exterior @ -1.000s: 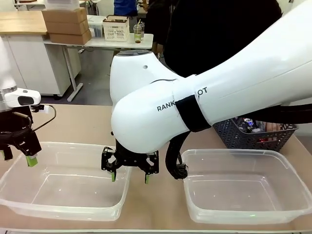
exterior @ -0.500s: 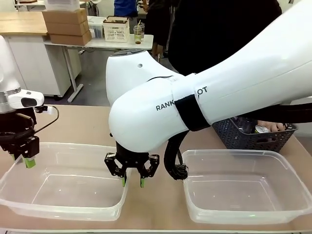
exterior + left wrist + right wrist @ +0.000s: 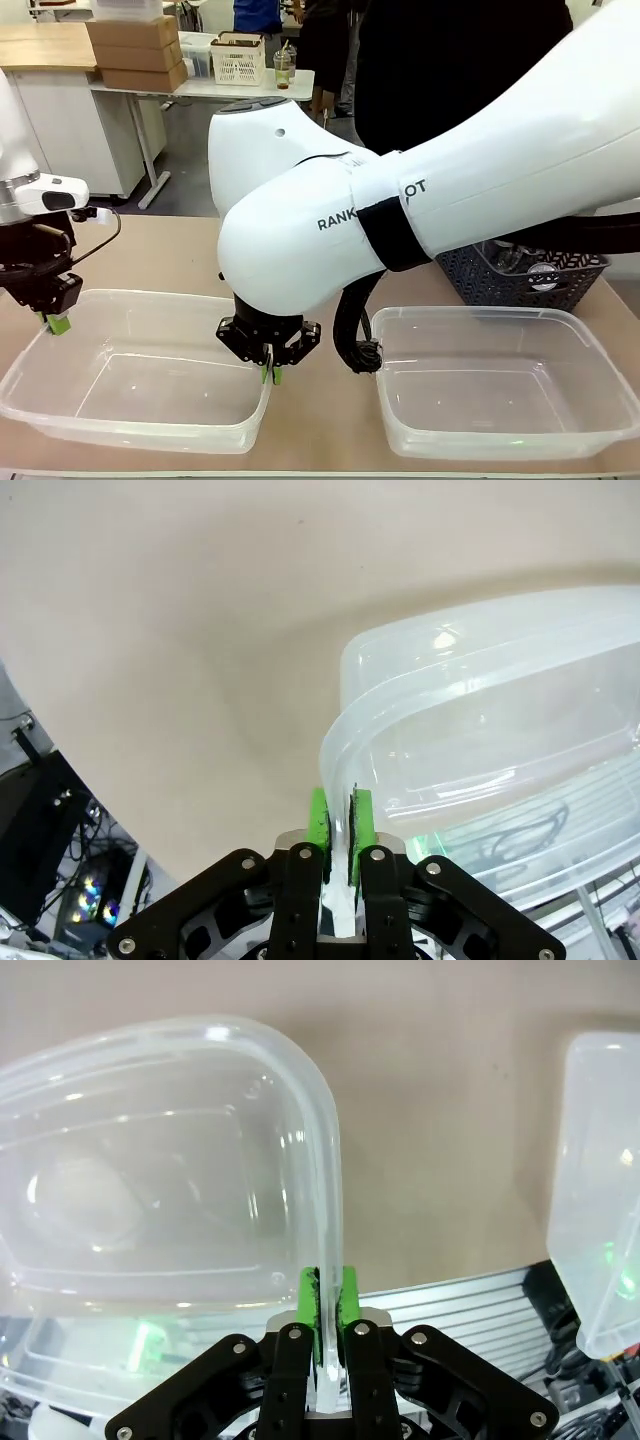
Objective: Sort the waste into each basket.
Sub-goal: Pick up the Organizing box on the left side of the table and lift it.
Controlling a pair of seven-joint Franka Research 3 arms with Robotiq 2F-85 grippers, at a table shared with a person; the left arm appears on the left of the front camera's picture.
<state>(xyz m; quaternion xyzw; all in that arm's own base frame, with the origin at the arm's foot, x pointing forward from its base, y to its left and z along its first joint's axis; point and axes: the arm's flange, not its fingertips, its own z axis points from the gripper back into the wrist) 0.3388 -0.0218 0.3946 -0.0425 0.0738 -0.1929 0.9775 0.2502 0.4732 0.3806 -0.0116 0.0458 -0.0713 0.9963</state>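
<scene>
Two clear plastic baskets stand side by side at the table's near edge, the left basket point(image 3: 140, 375) and the right basket point(image 3: 490, 385), both with nothing in them. My left gripper point(image 3: 57, 322) is shut on the left basket's far left rim; in its wrist view the green pads point(image 3: 320, 825) pinch the thin wall of the left basket point(image 3: 480, 740). My right gripper point(image 3: 270, 374) is shut on the same basket's right rim, and its wrist view shows the pads point(image 3: 308, 1305) clamped on the basket's point(image 3: 150, 1180) edge. Some waste point(image 3: 545, 276) lies in a dark grey slotted basket, mostly hidden.
The dark grey slotted basket point(image 3: 520, 290) stands at the far right behind the right clear basket point(image 3: 600, 1180). My big white right arm point(image 3: 420, 200) crosses the middle and hides much of the table. A person in dark clothes point(image 3: 450, 60) stands at the far side.
Both grippers have gone from open to shut, each closing on the left basket's rim. The right gripper stayed at about the same height and place.
</scene>
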